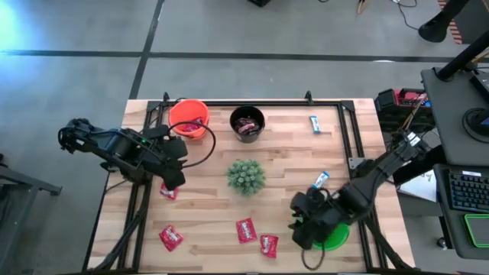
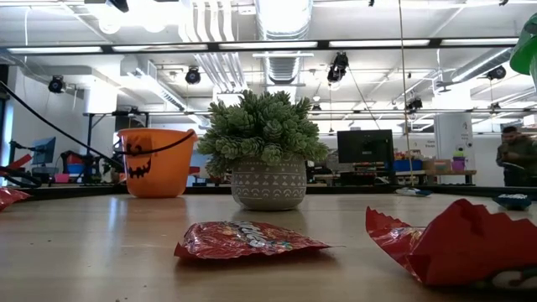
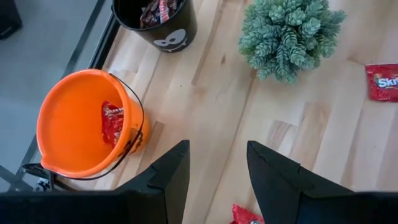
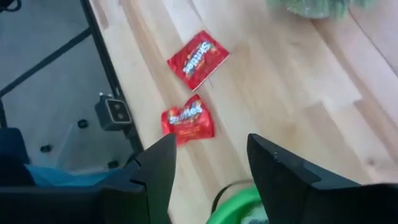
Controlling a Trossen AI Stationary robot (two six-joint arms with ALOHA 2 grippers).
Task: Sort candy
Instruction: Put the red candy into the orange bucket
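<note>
Candy, flat wrapped sweets, lies scattered on the pale wooden slat table (image 1: 290, 153): red packs (image 1: 246, 229) along the near edge, blue-white ones (image 1: 315, 124) toward the right, one red pack inside the orange plastic bucket (image 3: 68, 124), dark ones in the black bucket (image 1: 247, 122). Spiky green plant ball in its patterned pot (image 2: 267, 151) sits mid-table. Left gripper (image 3: 216, 171) hangs over a red pack beside the orange bucket, fingers apart, empty. Right gripper (image 4: 208, 165) is over the green bucket (image 1: 333, 237), fingers spread, holding nothing.

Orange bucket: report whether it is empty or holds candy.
Not empty. The orange bucket stands upright with one red candy inside, seen from the left wrist view.
</note>
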